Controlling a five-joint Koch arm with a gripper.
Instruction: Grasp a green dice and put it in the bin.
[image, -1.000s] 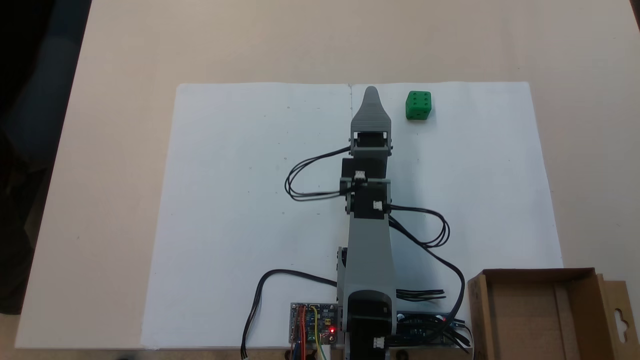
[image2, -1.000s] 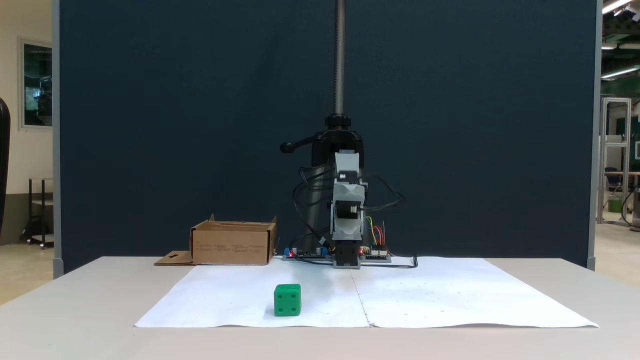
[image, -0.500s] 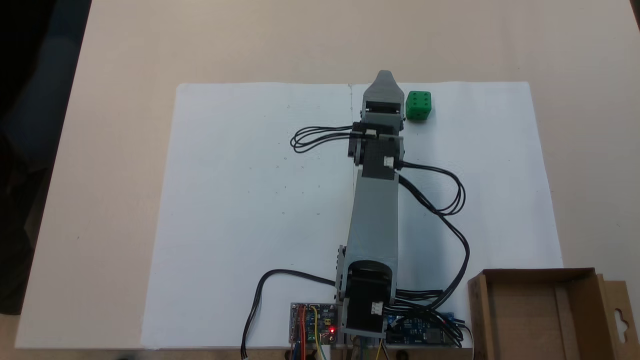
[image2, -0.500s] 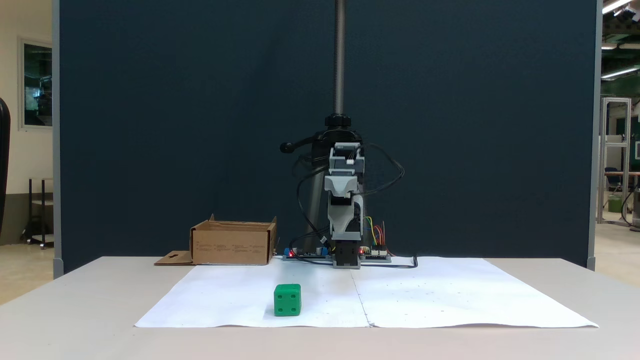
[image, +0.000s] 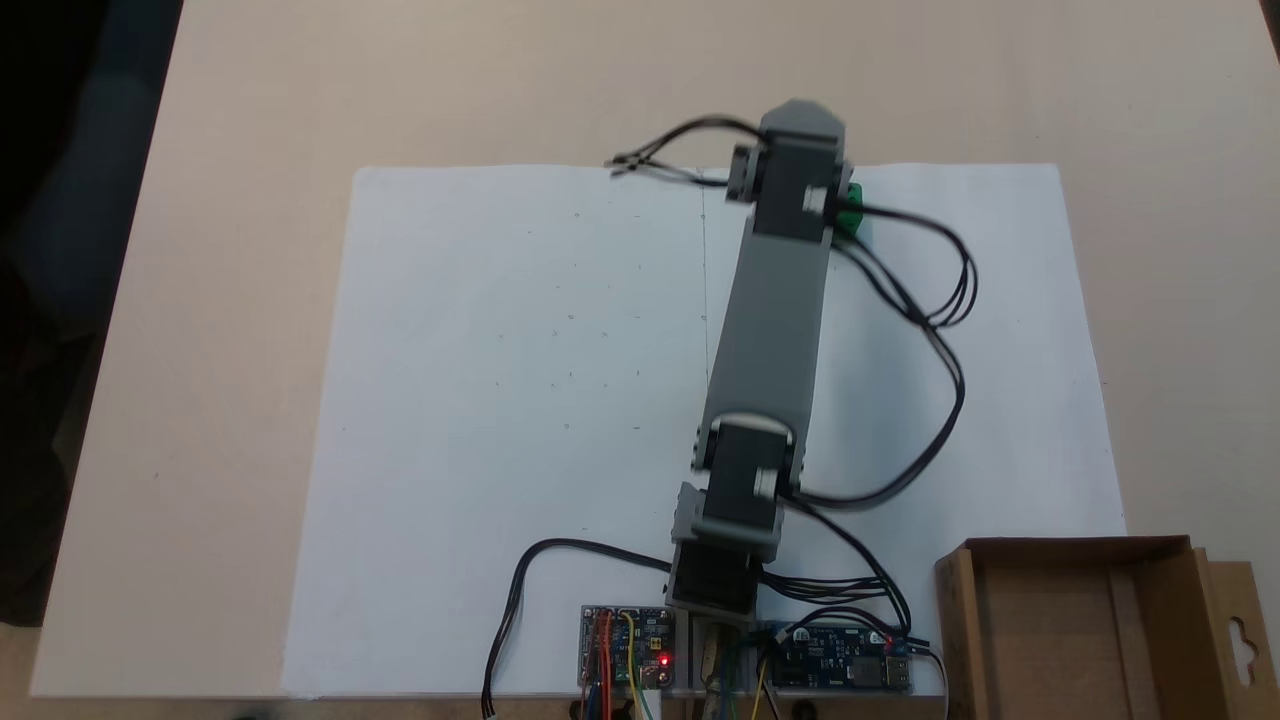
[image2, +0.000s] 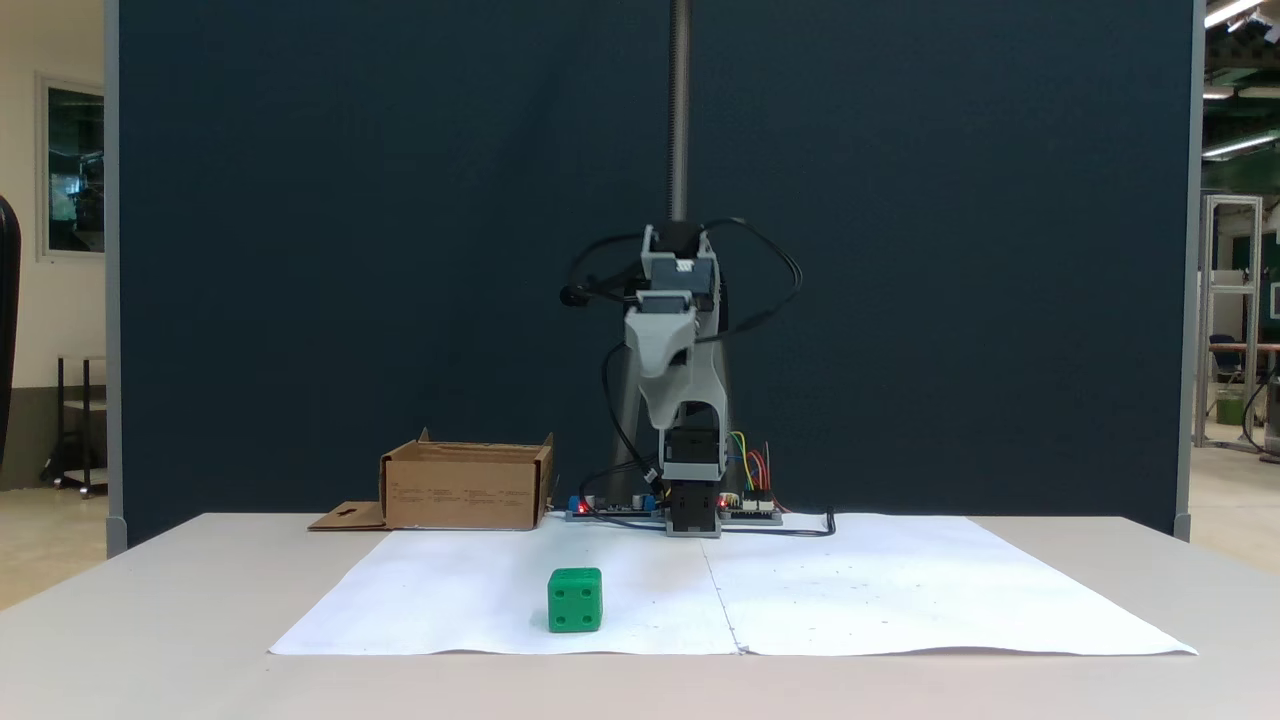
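- Currently the reach step is underway: the arm (image: 770, 330) is stretching out high above the green dice (image2: 575, 600), which is sitting on the white paper (image: 500, 400), well apart from the bin (image: 1070, 640) at the desk (image: 250, 90) corner.
- The claw (image2: 662, 400) is partly open.
- Next, judging so, it is needing to lower and straddle the dice.

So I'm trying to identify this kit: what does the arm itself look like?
The arm has light grey plastic links joined by boxy black motors. Loose black cables loop along it. Small white plugs sit on the motors. The gripper is grey and tapers to a point. Circuit boards with coloured wires sit at its base.
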